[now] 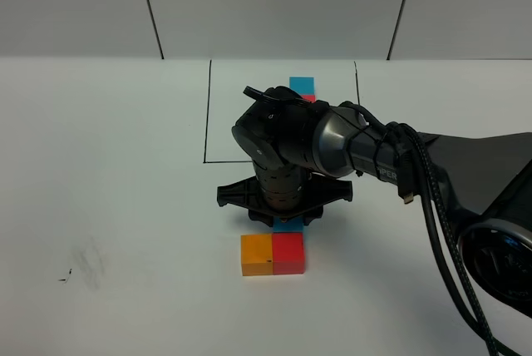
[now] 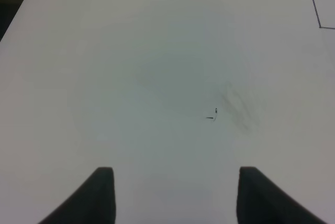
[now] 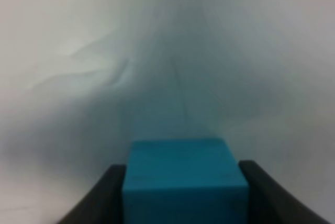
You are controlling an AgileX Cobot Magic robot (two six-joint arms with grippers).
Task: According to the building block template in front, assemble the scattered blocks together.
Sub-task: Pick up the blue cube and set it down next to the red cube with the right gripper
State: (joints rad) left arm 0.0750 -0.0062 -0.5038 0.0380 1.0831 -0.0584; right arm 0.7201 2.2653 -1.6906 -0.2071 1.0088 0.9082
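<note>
The template sits at the back inside a thin black frame (image 1: 206, 115). Only its blue cube (image 1: 302, 84) and a sliver of its red cube (image 1: 308, 97) show; the arm hides its orange cube. In front, the loose orange cube (image 1: 257, 254) and the loose red cube (image 1: 288, 254) stand side by side, touching. My right gripper (image 1: 287, 220) points down just behind the red cube, shut on the loose blue cube (image 3: 184, 177), whose edge shows under it (image 1: 290, 225). My left gripper (image 2: 175, 182) is open and empty over bare table; it is out of the high view.
The right arm (image 1: 366, 144) and its cables reach in from the right across the middle of the table. A faint grey smudge with small black specks (image 1: 87, 260) marks the front left of the white table; it also shows in the left wrist view (image 2: 235, 106).
</note>
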